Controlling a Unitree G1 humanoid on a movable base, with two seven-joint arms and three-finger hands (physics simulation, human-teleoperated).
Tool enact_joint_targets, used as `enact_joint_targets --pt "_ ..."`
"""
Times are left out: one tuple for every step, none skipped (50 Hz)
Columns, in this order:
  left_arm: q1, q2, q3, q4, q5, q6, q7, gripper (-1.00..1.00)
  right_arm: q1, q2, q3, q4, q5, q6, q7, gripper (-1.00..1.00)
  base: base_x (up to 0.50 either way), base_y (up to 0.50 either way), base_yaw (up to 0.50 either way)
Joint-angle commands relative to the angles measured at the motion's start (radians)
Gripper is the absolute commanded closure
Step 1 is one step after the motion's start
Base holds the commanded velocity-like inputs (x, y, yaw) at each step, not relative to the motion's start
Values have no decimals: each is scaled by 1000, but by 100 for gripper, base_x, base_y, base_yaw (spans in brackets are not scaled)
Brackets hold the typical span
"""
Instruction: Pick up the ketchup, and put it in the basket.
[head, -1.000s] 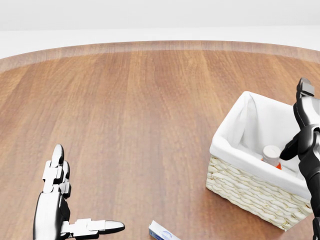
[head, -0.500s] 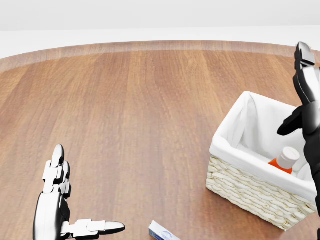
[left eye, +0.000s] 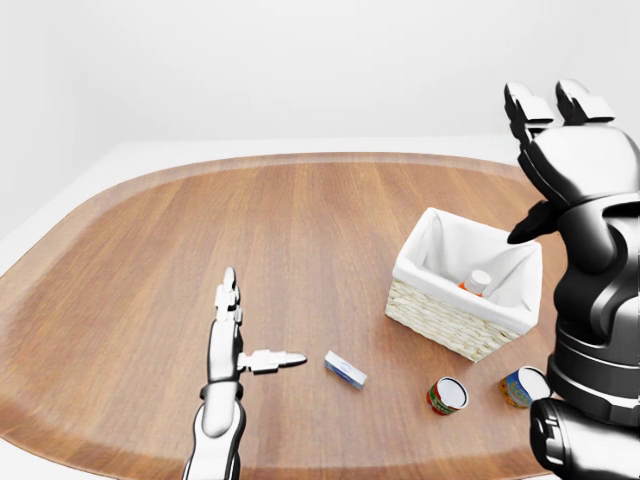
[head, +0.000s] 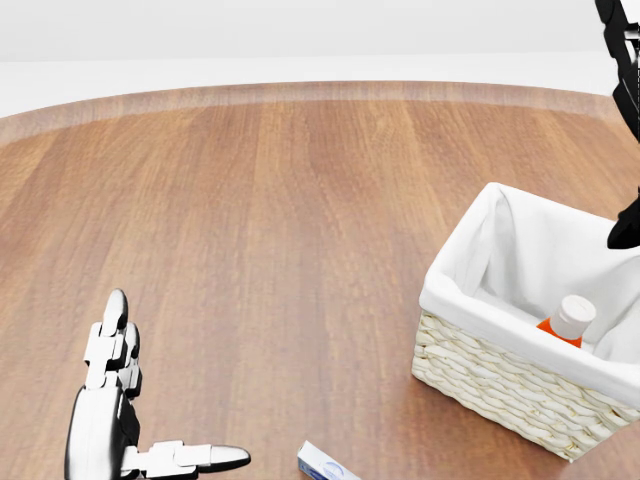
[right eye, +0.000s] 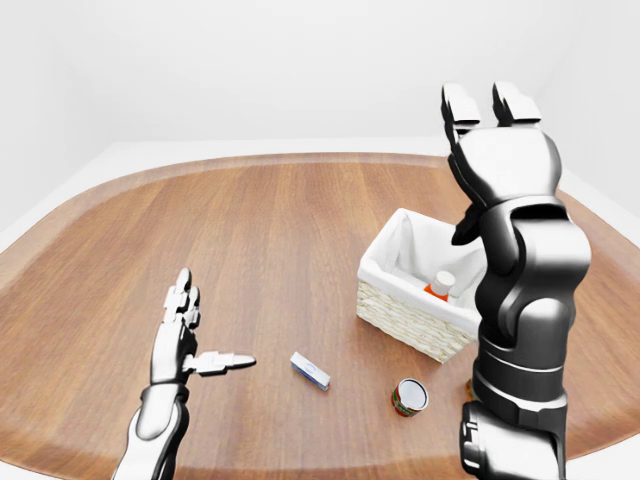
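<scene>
Head view sits close and looks steeply down on the table (head: 300, 220), cutting off its lower edge. Both eye views sit further out, level-ish, sharing the basket (left eye: 440, 318) and most of the table.

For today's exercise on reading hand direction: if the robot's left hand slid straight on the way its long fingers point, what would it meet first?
Nothing, as far as the views show. The open left hand points toward the top of the left-eye view, over bare table. The small box and basket lie off to its right.

Rounded wooden table (left eye: 300, 230), white walls
</scene>
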Motion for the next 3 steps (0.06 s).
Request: enact_joint_targets --pt "6 1 -2 -8 0 0 0 -100 25 34 -37 -363 -101 0 56 -100 0 0 0" --pt "5 1 -1 -7 -1 0 0 -100 18 36 -35 -390 -109 0 56 -100 0 0 0" --pt "4 1 -1 -7 -1 0 0 -100 14 38 -34 -403 -113 0 56 -100 0 0 0"
